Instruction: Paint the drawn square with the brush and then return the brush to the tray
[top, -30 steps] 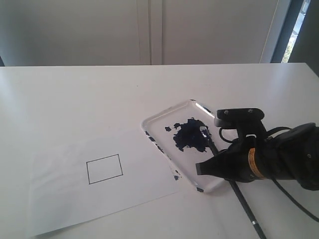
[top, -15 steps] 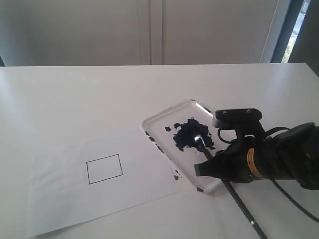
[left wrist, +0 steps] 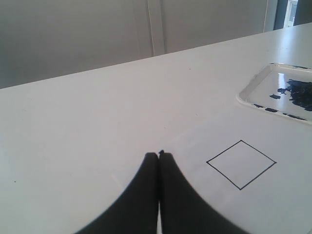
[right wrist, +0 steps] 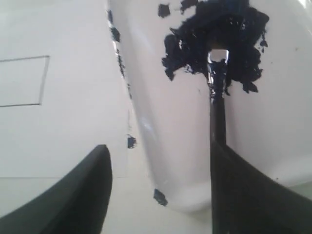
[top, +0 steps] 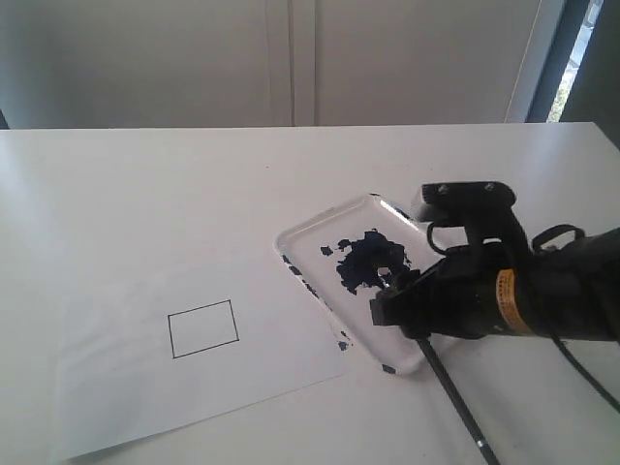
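Note:
The drawn square is a thin black outline on white paper, plain white inside; it also shows as the square and the square. The clear tray holds a dark blue paint blob. The brush lies with its tip in the blob and its black handle crossing the tray's near rim onto the table. My right gripper hovers over that rim. In the right wrist view the right gripper is open, and the brush runs along one finger. My left gripper is shut on nothing.
The white paper sheet lies on the white table, left of the tray. Blue specks dot the tray rim. A grey wall and a window frame stand behind the table's far edge.
My right gripper has shifted left, further over the tray's near rim. The brush handle has swung left with it, and the tip has slid a little within the paint.

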